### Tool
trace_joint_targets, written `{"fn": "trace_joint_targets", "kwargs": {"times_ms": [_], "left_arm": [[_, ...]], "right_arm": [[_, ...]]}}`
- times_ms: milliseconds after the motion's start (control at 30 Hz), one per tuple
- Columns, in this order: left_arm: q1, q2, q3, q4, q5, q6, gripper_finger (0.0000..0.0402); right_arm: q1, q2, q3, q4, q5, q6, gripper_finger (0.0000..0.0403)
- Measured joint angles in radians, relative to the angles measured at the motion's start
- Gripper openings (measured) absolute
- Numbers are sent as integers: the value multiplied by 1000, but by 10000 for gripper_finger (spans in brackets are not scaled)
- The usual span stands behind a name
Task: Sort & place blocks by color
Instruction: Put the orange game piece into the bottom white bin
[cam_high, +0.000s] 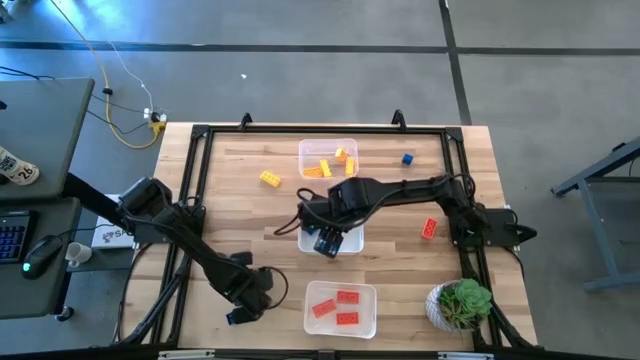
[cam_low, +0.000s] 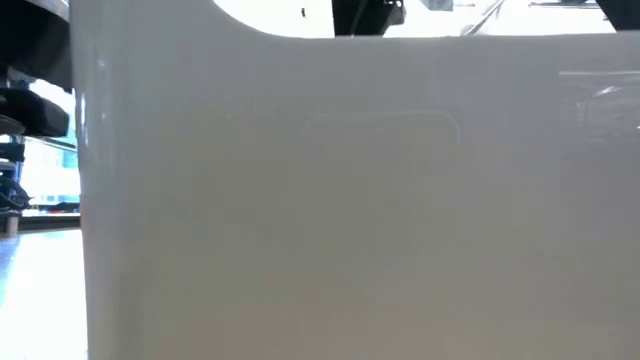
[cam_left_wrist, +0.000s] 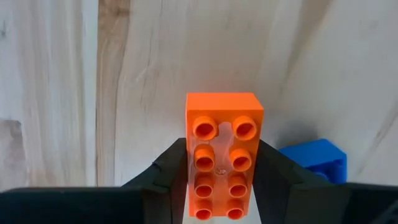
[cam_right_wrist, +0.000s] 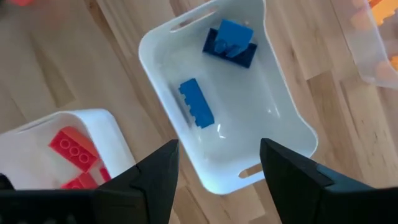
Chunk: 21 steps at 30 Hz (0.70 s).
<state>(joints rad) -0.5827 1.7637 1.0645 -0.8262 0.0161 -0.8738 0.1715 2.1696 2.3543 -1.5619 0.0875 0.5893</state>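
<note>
My left gripper (cam_high: 250, 297) (cam_left_wrist: 222, 149) is over the near left part of the table, shut on an orange-red studded block (cam_left_wrist: 224, 124). A blue block (cam_left_wrist: 317, 158) lies on the wood just beside it. My right gripper (cam_high: 328, 243) (cam_right_wrist: 219, 148) hangs open and empty over the middle tub (cam_right_wrist: 283, 124), where three blue blocks (cam_right_wrist: 229, 40) (cam_right_wrist: 196, 102) lie, one on top of another. Yellow blocks sit in the far tub (cam_high: 328, 160), and red blocks (cam_high: 345, 300) in the near tub (cam_high: 368, 325). Loose on the table lie a yellow block (cam_high: 270, 178), a blue block (cam_high: 408, 158) and a red block (cam_high: 430, 228). My left gripper pinches the orange-red block between its two fingers (cam_left_wrist: 168, 171), one on each long side (cam_left_wrist: 191, 163). The block lies along the fingers, its studded face toward the wrist camera and its end past the fingertips. Whether it touches the wood I cannot tell.
The three tubs stand in a row from far to near along the table's middle. A potted plant (cam_high: 460, 305) stands at the near right corner. A black frame (cam_high: 195, 180) edges the table. A white tub wall (cam_low: 350, 200) fills the low view.
</note>
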Motion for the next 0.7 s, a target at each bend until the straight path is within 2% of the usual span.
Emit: {"fn": "trace_joint_targets", "kwargs": {"times_ms": [333, 533, 700], "left_arm": [[0, -56, 0, 62, -40, -13, 112], [0, -88, 2, 156, -113, -5, 112], [0, -113, 2, 202, -162, 22, 112]], "right_arm": [[54, 0, 0, -9, 10, 40, 210], [87, 0, 0, -10, 9, 72, 210], [90, 0, 0, -9, 67, 136, 210]]}}
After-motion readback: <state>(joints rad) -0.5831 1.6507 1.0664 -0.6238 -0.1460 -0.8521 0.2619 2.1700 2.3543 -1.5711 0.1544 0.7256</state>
